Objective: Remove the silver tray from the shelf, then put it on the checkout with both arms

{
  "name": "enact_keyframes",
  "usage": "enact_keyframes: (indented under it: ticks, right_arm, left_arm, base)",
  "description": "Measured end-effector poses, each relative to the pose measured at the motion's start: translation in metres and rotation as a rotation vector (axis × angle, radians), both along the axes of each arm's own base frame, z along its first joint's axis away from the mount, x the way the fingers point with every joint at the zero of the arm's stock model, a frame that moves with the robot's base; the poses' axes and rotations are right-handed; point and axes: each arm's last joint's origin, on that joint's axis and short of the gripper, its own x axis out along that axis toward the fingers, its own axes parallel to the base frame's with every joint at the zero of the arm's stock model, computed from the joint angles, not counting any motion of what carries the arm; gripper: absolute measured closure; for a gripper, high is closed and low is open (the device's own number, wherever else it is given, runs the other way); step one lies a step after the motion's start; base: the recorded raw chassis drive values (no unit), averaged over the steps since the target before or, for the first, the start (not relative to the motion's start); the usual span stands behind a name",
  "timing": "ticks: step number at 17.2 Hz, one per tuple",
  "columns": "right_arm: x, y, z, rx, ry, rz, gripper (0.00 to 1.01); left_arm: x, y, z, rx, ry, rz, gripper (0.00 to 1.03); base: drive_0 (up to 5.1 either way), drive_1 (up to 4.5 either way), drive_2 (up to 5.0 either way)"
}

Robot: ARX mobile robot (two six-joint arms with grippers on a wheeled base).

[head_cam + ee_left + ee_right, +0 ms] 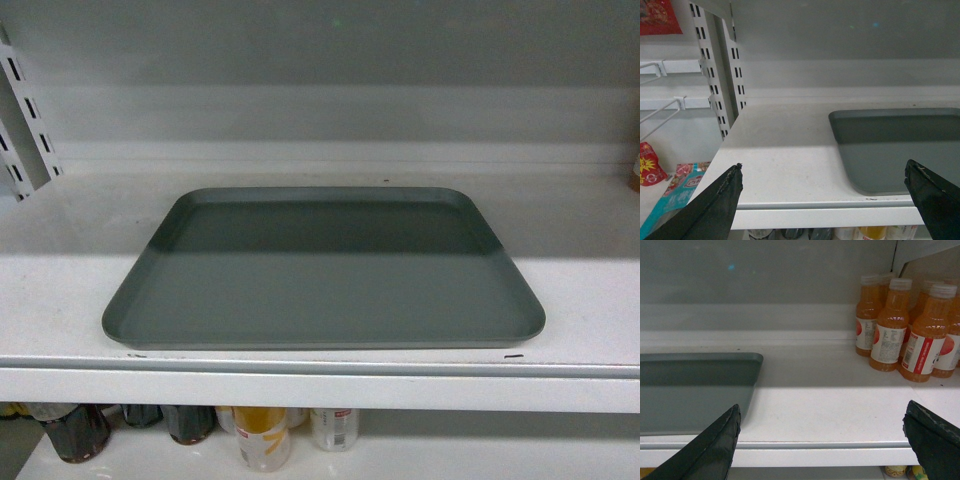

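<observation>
Head view shows me the silver tray (325,270) lying flat on the shelf (60,290), its front rim just behind the shelf's front lip. My left gripper (824,187) and right gripper (821,427) are both spread wide and empty, in front of that lip. My worry: the rim is low, so a finger could skid over it and push the tray back. Uneven pulls would twist it. The juice bottles (900,327) stand right of the tray, near my right gripper. The tray looks matte grey, plain, with rounded corners.
</observation>
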Motion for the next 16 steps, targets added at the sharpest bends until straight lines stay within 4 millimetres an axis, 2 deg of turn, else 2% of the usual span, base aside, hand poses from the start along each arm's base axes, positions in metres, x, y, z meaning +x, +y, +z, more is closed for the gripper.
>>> enact_keyframes:
  ticks: [16]
  right_arm:
    - [0.0, 0.0, 0.0, 0.0, 0.0, 0.0, 0.03]
  left_arm:
    - [0.0, 0.0, 0.0, 0.0, 0.0, 0.0, 0.05]
  base:
    - [0.0, 0.0, 0.0]
